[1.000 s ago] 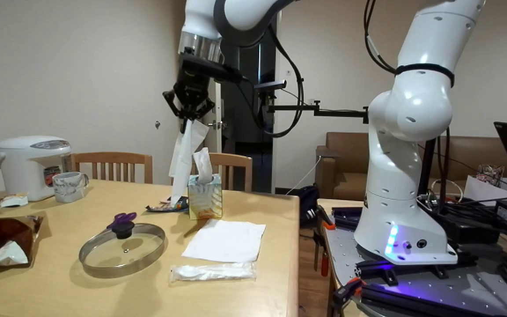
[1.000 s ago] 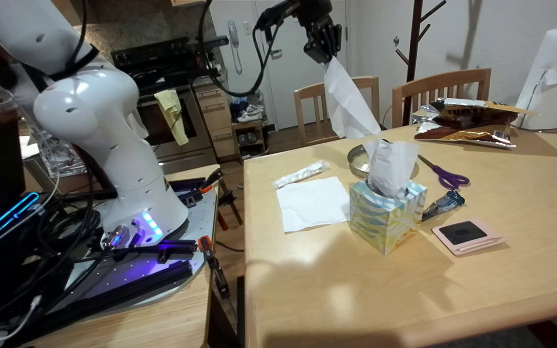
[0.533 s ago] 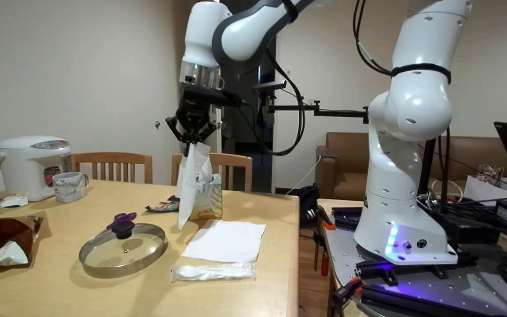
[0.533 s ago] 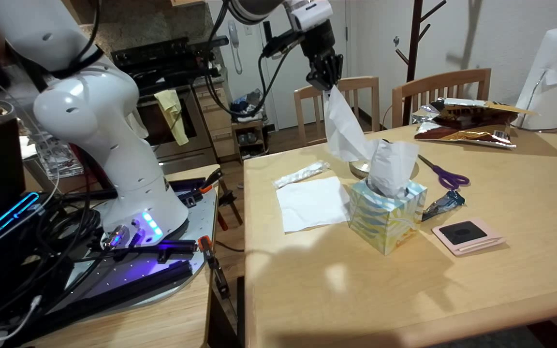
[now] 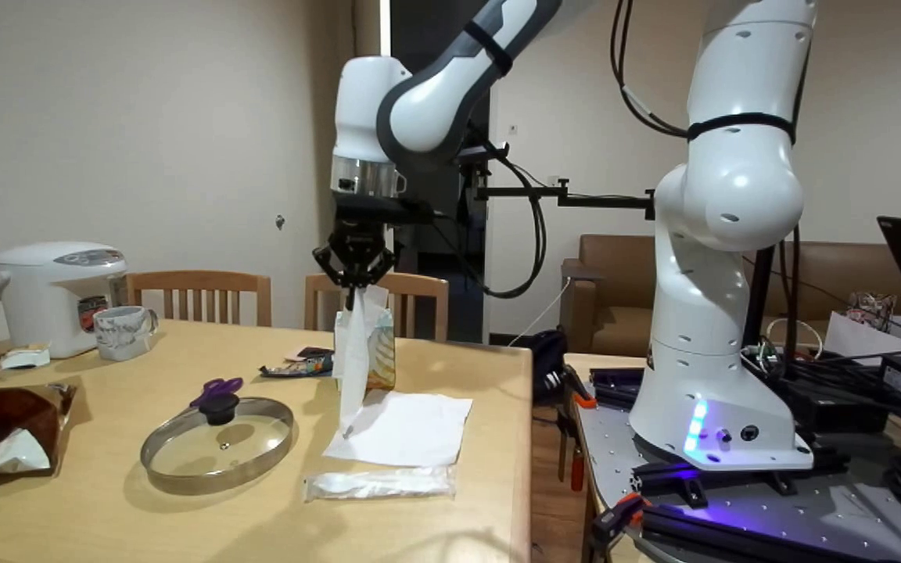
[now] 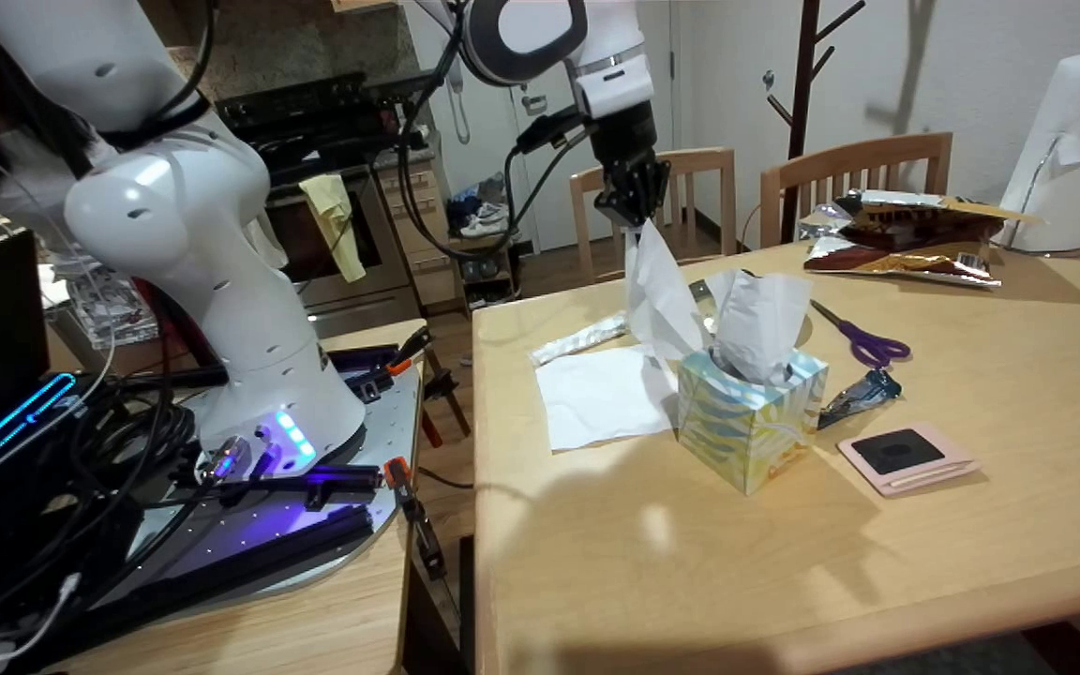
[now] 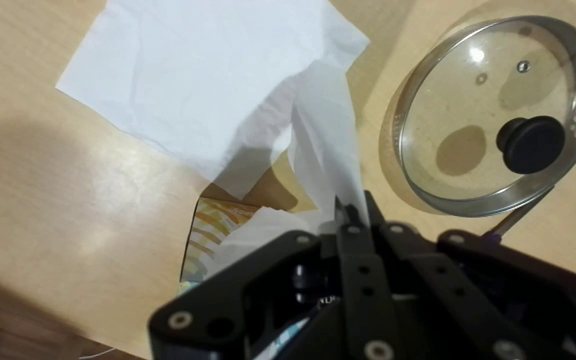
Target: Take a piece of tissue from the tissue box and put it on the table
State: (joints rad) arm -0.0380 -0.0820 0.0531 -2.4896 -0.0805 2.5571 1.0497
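My gripper (image 5: 353, 299) is shut on the piece of tissue (image 5: 353, 360), a limp white sheet hanging below the fingertips. In an exterior view the gripper (image 6: 636, 228) holds the tissue (image 6: 654, 291) above the table (image 6: 596, 544). In the wrist view the tissue (image 7: 324, 120) runs from the gripper (image 7: 354, 200) toward a flat white sheet (image 7: 193, 80). I cannot tell whether its lower end touches the sheet or table. The yellow and light blue tissue box (image 6: 751, 422) stands beside it, with another tissue poking from its top. The hanging tissue partly covers the box (image 5: 384, 356) in an exterior view.
A glass lid (image 5: 220, 446) with a black knob, purple scissors (image 5: 217, 389) and a white wrapped packet (image 5: 380, 483) lie near the flat sheet. A dark wrapper (image 6: 863, 397) and pink card holder (image 6: 908, 457) lie beyond the box. A mug (image 5: 123, 332) and white cooker (image 5: 59, 297) stand farther away.
My gripper has moved down with the tissue in it. The tissue's lower end now hangs at the flat sheet's edge instead of near the dark wrapper. The box has not moved.
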